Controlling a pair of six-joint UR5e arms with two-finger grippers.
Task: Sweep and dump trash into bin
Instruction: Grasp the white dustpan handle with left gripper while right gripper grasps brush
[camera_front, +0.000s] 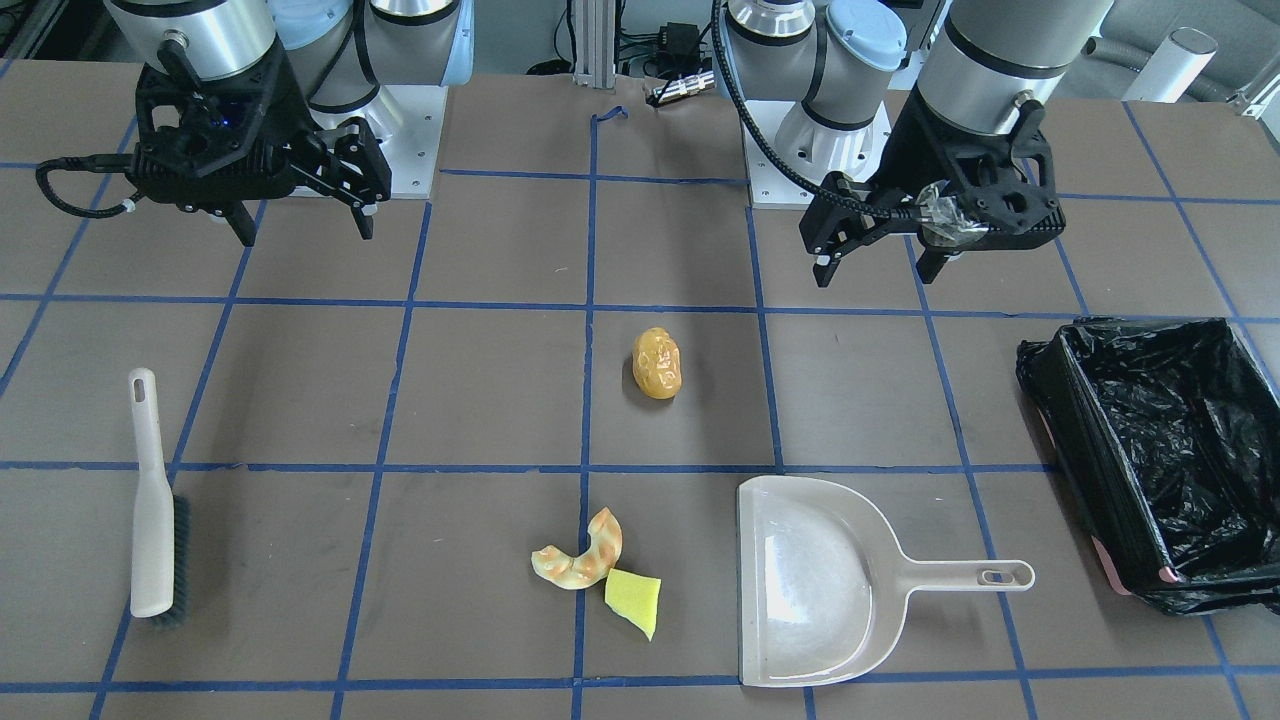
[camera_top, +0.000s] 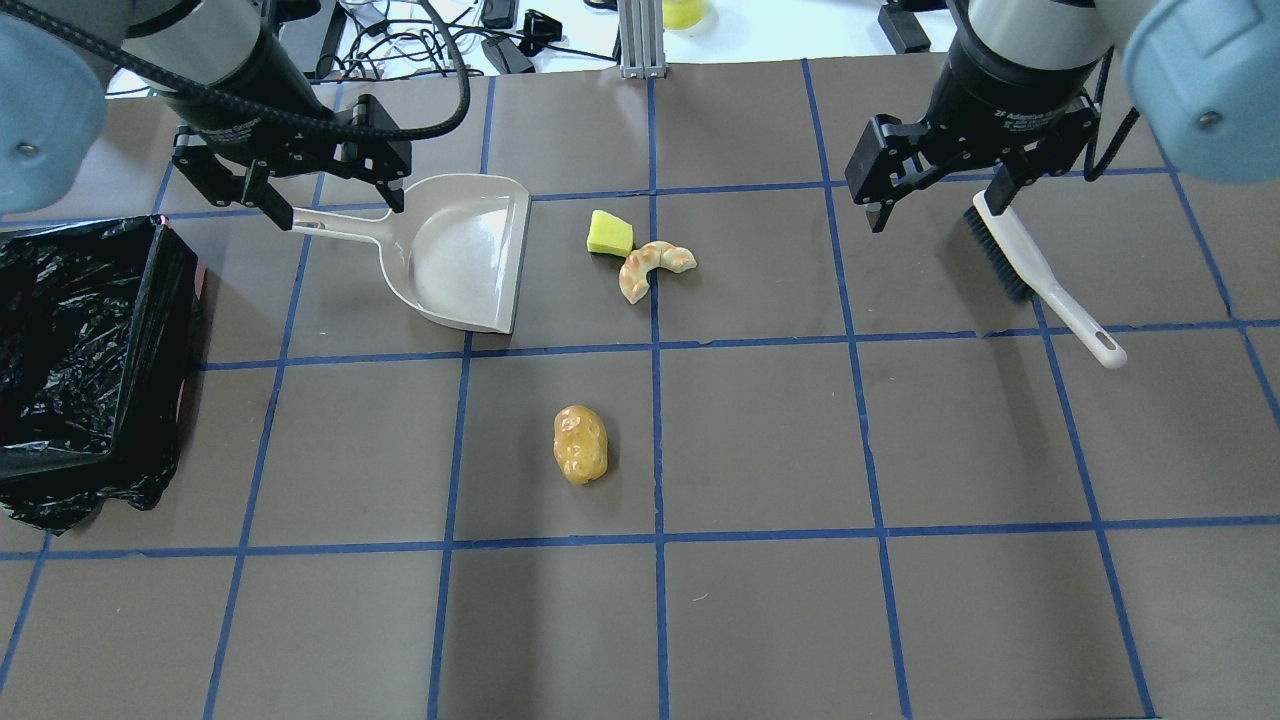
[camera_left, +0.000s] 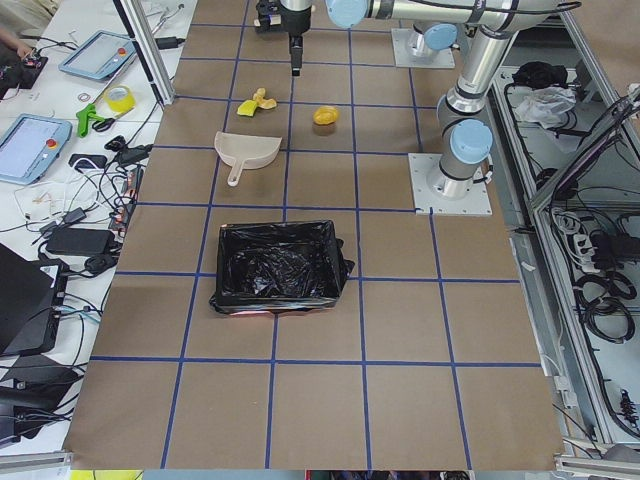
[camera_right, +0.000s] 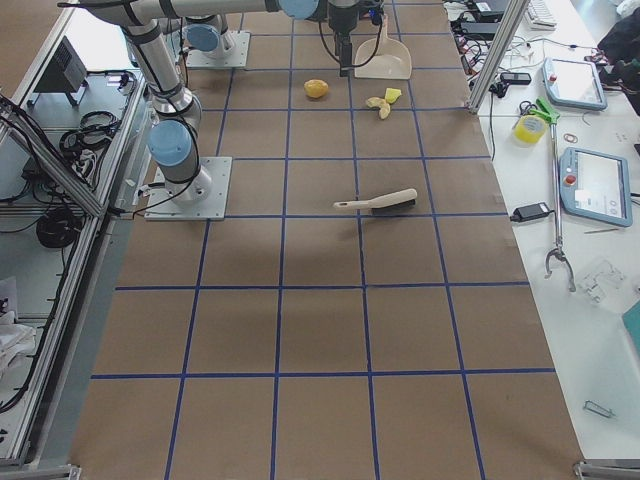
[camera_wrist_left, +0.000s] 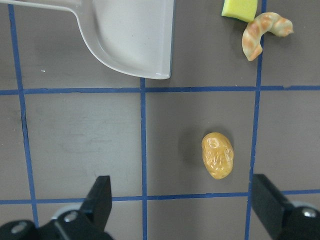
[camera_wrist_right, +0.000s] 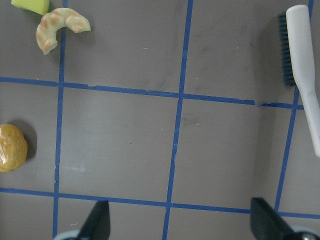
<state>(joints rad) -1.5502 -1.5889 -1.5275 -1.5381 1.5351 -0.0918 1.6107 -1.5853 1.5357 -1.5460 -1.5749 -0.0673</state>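
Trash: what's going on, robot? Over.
Left end effector and right end effector open, empty. Trash loose, none in dustpan or bin. Brush untouched.

Blue tape (camera_top: 658, 450) grids my brown table (camera_top: 760, 440); on the white bench (camera_right: 590, 320) alongside lie 2 tablets (camera_right: 597, 185) and a yellow tape roll (camera_right: 527, 128).

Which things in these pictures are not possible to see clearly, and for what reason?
- Overhead view: the picture's left edge cuts off the bin.
- All views: dark crinkled folds could hide small things inside the bin.
- Overhead view: the right gripper covers the brush's far tip.
- Exterior left view: croissant-like piece and yellow chunk are too small to separate.
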